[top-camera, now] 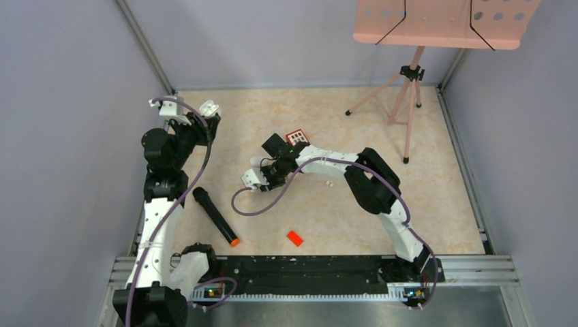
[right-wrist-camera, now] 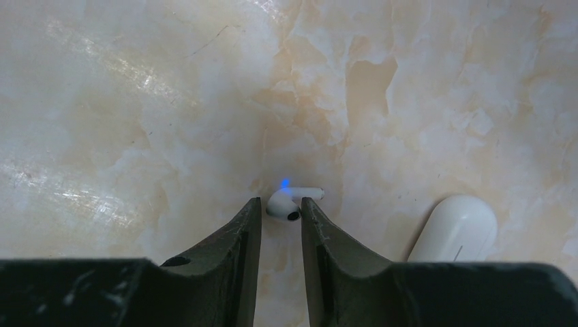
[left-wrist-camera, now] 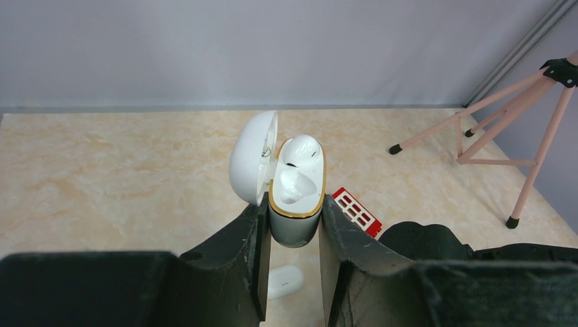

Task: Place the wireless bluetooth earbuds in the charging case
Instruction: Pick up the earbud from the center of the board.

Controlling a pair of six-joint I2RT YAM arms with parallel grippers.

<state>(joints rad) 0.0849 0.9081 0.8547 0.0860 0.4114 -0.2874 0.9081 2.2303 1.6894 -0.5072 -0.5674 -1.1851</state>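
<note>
My left gripper (left-wrist-camera: 294,204) is shut on the white charging case (left-wrist-camera: 295,218) with a gold rim and holds it above the table, its lid (left-wrist-camera: 252,157) open to the left. One white earbud (left-wrist-camera: 302,150) sits in the far slot; the near slot (left-wrist-camera: 290,185) is empty. In the top view this gripper (top-camera: 204,117) is at the far left. My right gripper (right-wrist-camera: 281,201) is open and low over the table, its fingertips on either side of a white earbud (right-wrist-camera: 290,204) that lies there with a blue light on. In the top view this gripper (top-camera: 253,180) is mid-table.
A white capsule-shaped piece (right-wrist-camera: 457,228) lies just right of my right fingers. A red block (top-camera: 297,137) is behind the right wrist. A black microphone (top-camera: 216,216) and an orange-red chip (top-camera: 294,238) lie nearer the front. A pink stand (top-camera: 407,102) is at the back right.
</note>
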